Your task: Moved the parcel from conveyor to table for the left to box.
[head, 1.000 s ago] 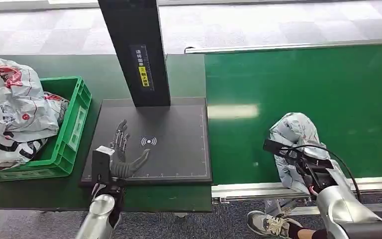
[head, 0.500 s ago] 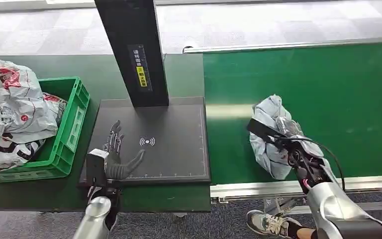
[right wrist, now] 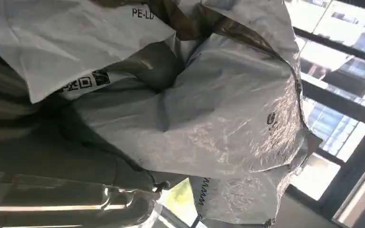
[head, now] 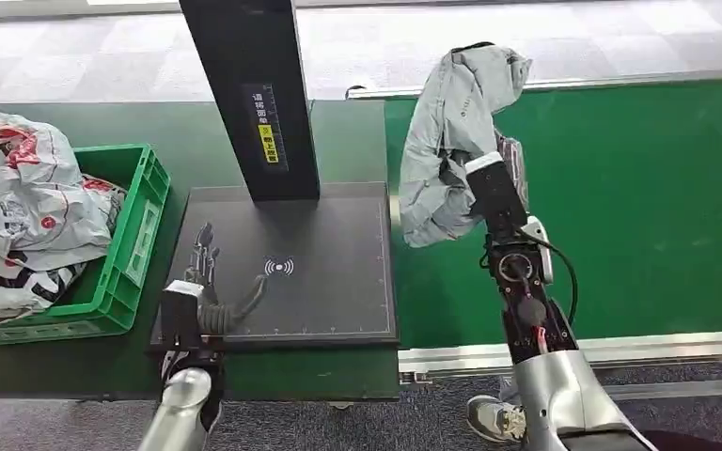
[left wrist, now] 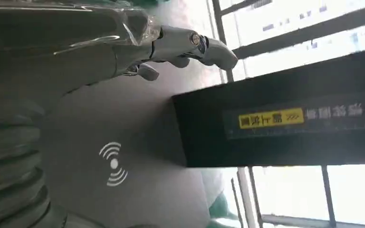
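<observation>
One green conveyor (head: 639, 207), below and beyond the right hand. One dark green surface (head: 338, 141), under the left hand. One black scanner pad (head: 329, 282) with upright post (head: 249, 94), directly beneath the left hand. One green crate (head: 136, 235) heaped with grey bags (head: 19, 207), just outboard of the left hand. One grey parcel (head: 451, 141), lifted clear of the conveyor, gripped in the right hand (head: 494, 193), hanging near the pad's edge. One left hand (head: 211, 287), fingers spread, holding nothing, low over the pad.
</observation>
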You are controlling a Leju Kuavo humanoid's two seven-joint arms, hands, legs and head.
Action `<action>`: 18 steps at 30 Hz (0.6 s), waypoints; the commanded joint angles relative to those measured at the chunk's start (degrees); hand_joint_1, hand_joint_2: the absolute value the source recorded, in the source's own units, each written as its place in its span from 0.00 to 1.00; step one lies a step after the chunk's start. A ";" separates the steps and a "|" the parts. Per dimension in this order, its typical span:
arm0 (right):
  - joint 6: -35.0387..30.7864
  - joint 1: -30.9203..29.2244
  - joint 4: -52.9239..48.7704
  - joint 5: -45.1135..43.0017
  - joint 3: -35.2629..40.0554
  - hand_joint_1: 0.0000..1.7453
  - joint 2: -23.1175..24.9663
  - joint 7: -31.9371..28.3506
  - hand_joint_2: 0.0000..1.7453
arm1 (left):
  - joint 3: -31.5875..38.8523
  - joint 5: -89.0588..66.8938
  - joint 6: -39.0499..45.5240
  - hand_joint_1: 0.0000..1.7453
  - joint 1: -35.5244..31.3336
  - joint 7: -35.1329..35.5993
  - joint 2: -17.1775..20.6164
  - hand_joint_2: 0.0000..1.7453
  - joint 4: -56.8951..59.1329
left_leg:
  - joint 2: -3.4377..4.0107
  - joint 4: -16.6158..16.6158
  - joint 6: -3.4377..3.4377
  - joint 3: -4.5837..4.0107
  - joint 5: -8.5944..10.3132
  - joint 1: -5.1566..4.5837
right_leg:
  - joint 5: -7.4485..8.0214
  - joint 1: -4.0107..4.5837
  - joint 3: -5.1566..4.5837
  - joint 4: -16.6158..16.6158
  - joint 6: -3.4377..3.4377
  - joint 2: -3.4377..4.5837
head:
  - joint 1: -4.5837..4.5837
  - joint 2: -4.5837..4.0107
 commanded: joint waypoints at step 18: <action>17.74 -7.88 27.88 23.86 24.17 1.00 3.90 16.07 1.00 | -0.37 5.01 11.94 0.00 0.51 -3.36 -1.41 1.00 -3.32 | -0.01 -0.05 0.02 0.08 -0.02 -0.02 | -0.01 -0.02 0.11 -0.04 -0.01 0.04 | 0.02 0.00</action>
